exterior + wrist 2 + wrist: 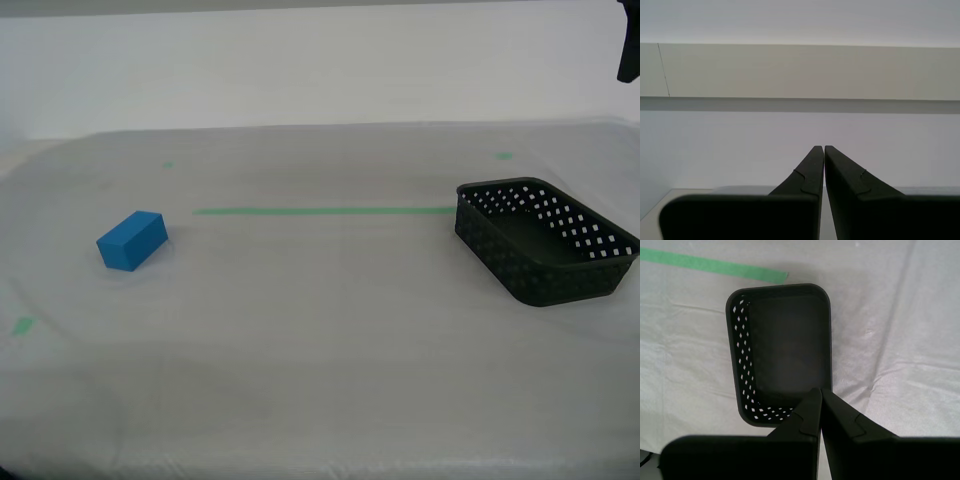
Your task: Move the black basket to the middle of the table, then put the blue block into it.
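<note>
The black basket (497,252) stands empty on the table (330,330) at the exterior view's right. The blue block (132,240) lies alone on the cloth at that view's left, far from the basket. My first gripper (821,390) is shut with nothing in it and hangs above the basket (739,355), its tips over the near rim. My second gripper (823,147) is also shut and empty. It points at a bare white wall, and neither the basket nor the block shows in its view.
A thin green tape line (320,210) runs across the table between block and basket, ending near the basket's corner (715,264). Small green marks (22,325) dot the cloth. A dark part of an arm (629,45) shows at the exterior view's top right.
</note>
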Robot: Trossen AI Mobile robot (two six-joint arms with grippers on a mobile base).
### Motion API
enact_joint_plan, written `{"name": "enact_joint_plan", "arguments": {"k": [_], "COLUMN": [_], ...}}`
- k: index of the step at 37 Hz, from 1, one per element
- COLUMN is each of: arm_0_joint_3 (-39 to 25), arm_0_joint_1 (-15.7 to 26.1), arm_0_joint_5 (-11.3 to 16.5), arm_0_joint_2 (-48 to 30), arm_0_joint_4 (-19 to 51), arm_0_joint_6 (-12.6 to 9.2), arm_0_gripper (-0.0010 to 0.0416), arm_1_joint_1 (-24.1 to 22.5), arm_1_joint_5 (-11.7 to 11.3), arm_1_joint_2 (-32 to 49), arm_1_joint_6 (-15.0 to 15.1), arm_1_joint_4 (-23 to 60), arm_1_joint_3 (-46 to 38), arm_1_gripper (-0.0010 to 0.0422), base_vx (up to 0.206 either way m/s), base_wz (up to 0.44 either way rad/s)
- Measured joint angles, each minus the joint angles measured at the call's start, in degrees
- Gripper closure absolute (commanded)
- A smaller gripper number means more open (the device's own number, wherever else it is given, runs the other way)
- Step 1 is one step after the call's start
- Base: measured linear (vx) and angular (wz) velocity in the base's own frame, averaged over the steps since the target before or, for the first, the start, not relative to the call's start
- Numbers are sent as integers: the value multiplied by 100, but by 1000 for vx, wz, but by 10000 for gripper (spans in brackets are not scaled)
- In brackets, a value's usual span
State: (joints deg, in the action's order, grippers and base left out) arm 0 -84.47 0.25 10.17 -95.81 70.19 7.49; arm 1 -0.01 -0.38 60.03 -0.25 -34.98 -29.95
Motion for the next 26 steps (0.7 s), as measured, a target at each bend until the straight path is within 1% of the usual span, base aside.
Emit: {"name": "enact_joint_plan", "arguments": {"k": [9,18,19,23,26], "arm_0_joint_3": [-70,-70,-70,-70,-70], "arm_0_joint_1": [15,17,17,17,24], "arm_0_joint_5": [7,2,-24,-417,-662], "arm_0_joint_2": [-37,-37,-37,-37,-37], "arm_0_joint_4": [-186,-216,-219,-197,-81], "arm_0_joint_6": [-2,0,0,0,0], "arm_0_gripper": [406,406,405,396,379], "arm_1_joint_1": [0,0,0,0,0], "arm_1_joint_5": [2,2,2,2,2], "arm_1_joint_2": [0,0,0,0,0], "arm_1_joint_6": [2,2,2,0,2], "arm_1_joint_4": [0,0,0,0,0], "arm_1_joint_3": [0,0,0,0,0], "arm_1_gripper": [412,412,412,412,412], "base_vx": [0,0,0,0,0], "base_wz": [0,0,0,0,0]}}
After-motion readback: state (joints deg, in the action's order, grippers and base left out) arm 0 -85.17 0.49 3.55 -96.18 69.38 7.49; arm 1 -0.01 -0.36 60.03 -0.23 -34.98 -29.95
